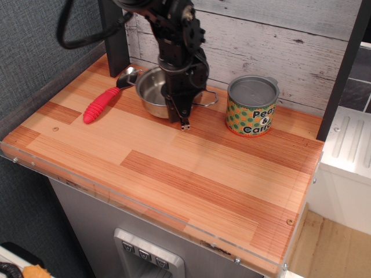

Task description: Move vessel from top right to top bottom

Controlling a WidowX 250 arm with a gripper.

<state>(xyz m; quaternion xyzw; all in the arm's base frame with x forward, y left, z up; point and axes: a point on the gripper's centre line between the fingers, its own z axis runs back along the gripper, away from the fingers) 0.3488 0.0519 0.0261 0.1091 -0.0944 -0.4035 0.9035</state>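
The vessel [152, 91], a small shiny steel pot with thin wire loop handles, is at the back middle of the wooden tabletop, close to the plank wall. My black gripper [184, 120] comes down from above over the pot's right rim, and its fingers are shut on that rim, with the tips reaching just below the pot's near right side. One wire handle [210, 99] sticks out to the right of the gripper. The arm hides part of the pot's right side.
A red-handled metal spoon [101, 105] lies left of the pot, its bowl near the pot's left rim. A green-and-orange tin can [251, 107] stands to the right. The plank wall [278, 40] runs along the back. The table's clear front edge [145, 209] is nearest the camera.
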